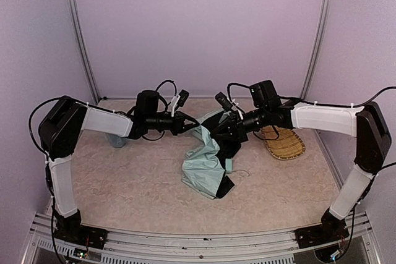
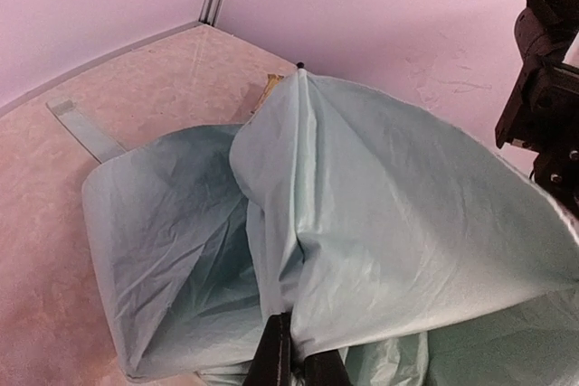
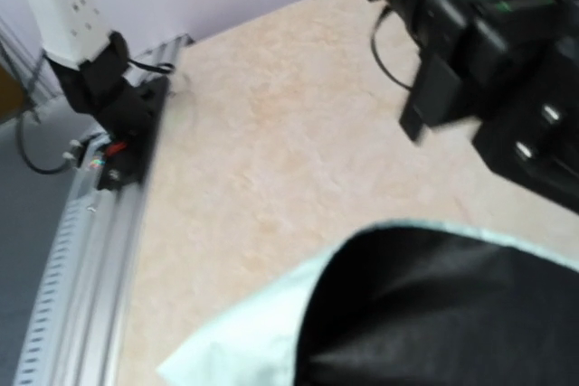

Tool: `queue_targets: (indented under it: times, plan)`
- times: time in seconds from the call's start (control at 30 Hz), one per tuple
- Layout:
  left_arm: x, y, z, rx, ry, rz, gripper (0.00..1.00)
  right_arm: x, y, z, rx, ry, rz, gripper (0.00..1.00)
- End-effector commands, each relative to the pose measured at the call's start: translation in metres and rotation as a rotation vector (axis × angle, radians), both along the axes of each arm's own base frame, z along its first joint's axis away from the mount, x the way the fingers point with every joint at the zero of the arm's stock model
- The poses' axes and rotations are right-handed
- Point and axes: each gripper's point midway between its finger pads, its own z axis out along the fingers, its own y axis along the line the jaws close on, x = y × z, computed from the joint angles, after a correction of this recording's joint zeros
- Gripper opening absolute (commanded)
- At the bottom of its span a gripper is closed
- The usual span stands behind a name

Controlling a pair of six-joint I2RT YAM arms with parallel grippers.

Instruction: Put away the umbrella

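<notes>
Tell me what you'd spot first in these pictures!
The crumpled mint-green umbrella in the middle of the table grabs the eye first. The left claw pinches its fabric from one side, and the right claw is right up by it on the other. A woven straw tray lies on the right side.
</notes>
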Motion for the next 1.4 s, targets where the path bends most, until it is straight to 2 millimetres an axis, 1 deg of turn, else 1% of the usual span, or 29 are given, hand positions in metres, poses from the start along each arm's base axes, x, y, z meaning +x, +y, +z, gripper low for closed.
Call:
queue_targets:
  times: [0.0,0.1,0.13,0.2,0.23,0.27,0.33,0.37,0.4,0.43,0.5,0.57,0.6,0.67,0.73,0.83,0.87,0.9,0.93,0.97,1.13,1.2,1.27,1.37]
  plan:
    - [0.078,0.1,-0.033,0.122,0.034,0.419,0.0,-0.057,-0.031,0.012,0.037,0.148,0.075,0.0]
    - [0.065,0.102,-0.017,0.121,-0.03,0.388,0.0,-0.012,-0.069,-0.019,-0.042,0.215,-0.231,0.0]
    - [0.06,0.1,-0.012,0.123,-0.052,0.371,0.0,0.006,-0.088,-0.033,-0.079,0.248,-0.363,0.0]
    - [0.048,0.094,-0.003,0.131,-0.097,0.326,0.0,0.034,-0.127,-0.063,-0.159,0.321,-0.593,0.0]
    - [0.044,0.092,0.004,0.131,-0.121,0.312,0.0,0.043,-0.147,-0.079,-0.214,0.364,-0.7,0.0]
    - [0.04,0.09,0.009,0.133,-0.139,0.304,0.0,0.047,-0.161,-0.092,-0.251,0.403,-0.764,0.0]
    - [0.033,0.086,0.014,0.142,-0.168,0.282,0.0,0.048,-0.182,-0.11,-0.316,0.452,-0.846,0.0]
    - [0.03,0.083,0.016,0.149,-0.185,0.272,0.0,0.046,-0.185,-0.114,-0.339,0.452,-0.85,0.07]
    - [0.027,0.081,0.018,0.158,-0.197,0.267,0.0,0.044,-0.185,-0.112,-0.346,0.449,-0.84,0.12]
    - [0.026,0.079,0.02,0.168,-0.211,0.27,0.0,0.045,-0.184,-0.105,-0.341,0.437,-0.828,0.18]
    - [0.024,0.076,0.022,0.192,-0.231,0.267,0.0,0.049,-0.184,-0.086,-0.329,0.382,-0.825,0.26]
    - [0.021,0.068,0.027,0.22,-0.256,0.268,0.0,0.061,-0.186,-0.057,-0.326,0.283,-0.869,0.29]
    - [0.02,0.066,0.028,0.234,-0.265,0.274,0.0,0.067,-0.183,-0.038,-0.322,0.214,-0.893,0.29]
    - [0.018,0.062,0.034,0.253,-0.28,0.297,0.0,0.075,-0.164,0.0,-0.315,0.064,-0.918,0.36]
    - [0.015,0.06,0.041,0.256,-0.289,0.315,0.0,0.081,-0.136,0.03,-0.302,-0.04,-0.927,0.44]
    - [0.013,0.058,0.053,0.272,-0.308,0.377,0.0,0.093,-0.098,0.056,-0.317,-0.13,-0.979,0.54]
    - [0.011,0.056,0.056,0.281,-0.311,0.393,0.0,0.096,-0.086,0.06,-0.315,-0.147,-0.994,0.57]
    - [0.009,0.054,0.059,0.291,-0.317,0.408,0.0,0.096,-0.072,0.063,-0.3,-0.148,-0.989,0.61]
    - [0.007,0.052,0.06,0.305,-0.323,0.42,0.0,0.096,-0.058,0.063,-0.29,-0.144,-0.966,0.68]
    - [0.005,0.049,0.062,0.322,-0.332,0.432,0.0,0.095,-0.047,0.061,-0.29,-0.138,-0.952,0.73]
    - [-0.002,0.042,0.065,0.367,-0.356,0.467,0.0,0.094,-0.007,0.044,-0.312,-0.125,-0.902,0.76]
    - [-0.004,0.038,0.066,0.369,-0.359,0.466,0.0,0.096,0.001,0.036,-0.32,-0.111,-0.892,0.77]
    - [-0.008,0.034,0.069,0.366,-0.367,0.456,0.0,0.103,-0.002,0.025,-0.353,-0.114,-0.922,0.73]
    - [-0.013,0.034,0.073,0.363,-0.384,0.448,0.0,0.106,-0.011,0.009,-0.413,-0.127,-0.952,0.57]
